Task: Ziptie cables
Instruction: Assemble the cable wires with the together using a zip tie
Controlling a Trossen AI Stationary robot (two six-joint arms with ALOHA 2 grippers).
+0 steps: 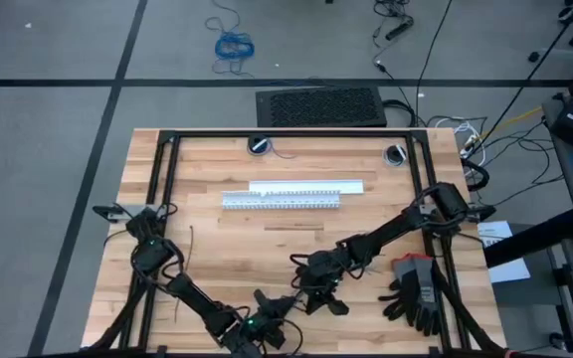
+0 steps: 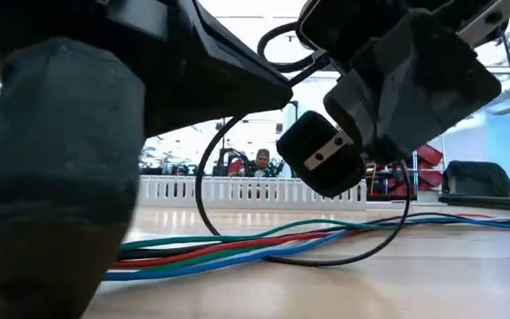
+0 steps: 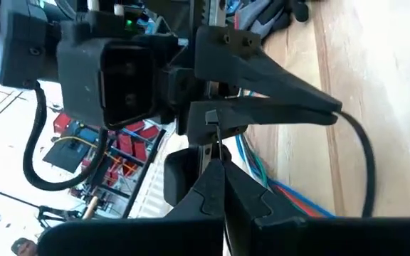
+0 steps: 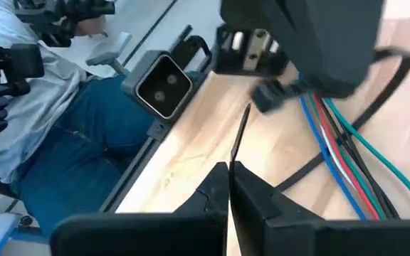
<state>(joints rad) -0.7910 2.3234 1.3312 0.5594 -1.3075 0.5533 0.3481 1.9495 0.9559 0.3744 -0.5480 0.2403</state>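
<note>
The cables [image 4: 333, 142], thin blue, green, red and white wires, lie on the table near its front edge and also show in the low view [image 2: 237, 248]. A black ziptie [image 4: 383, 85] curves in a loop around them [image 2: 326, 262]. My left gripper [image 1: 267, 320] and my right gripper [image 1: 318, 288] stand close together over the bundle, each shut on a thin dark strip of the ziptie. The high view hides the cables under the grippers. A second ziptie [image 1: 190, 247] lies flat on the wood at the left. My left gripper pinches a thin dark strip [image 3: 220, 151] between its two shut fingers. The strip runs a short way on from the fingertips to a small square head. My right gripper pinches a thin strip of the ziptie [image 4: 238, 135] between its two fingers. The strip sticks out straight past the fingertips, clear of the table. The ziptie's band [image 4: 312, 167] bends around the cables close by.
A white slotted duct [image 1: 282, 201] and a white bar [image 1: 306, 186] lie at the table's middle back. Black gloves [image 1: 416, 293] lie at the front right. A person [image 4: 48, 107] sits at the near edge, beside the low camera [image 4: 164, 85].
</note>
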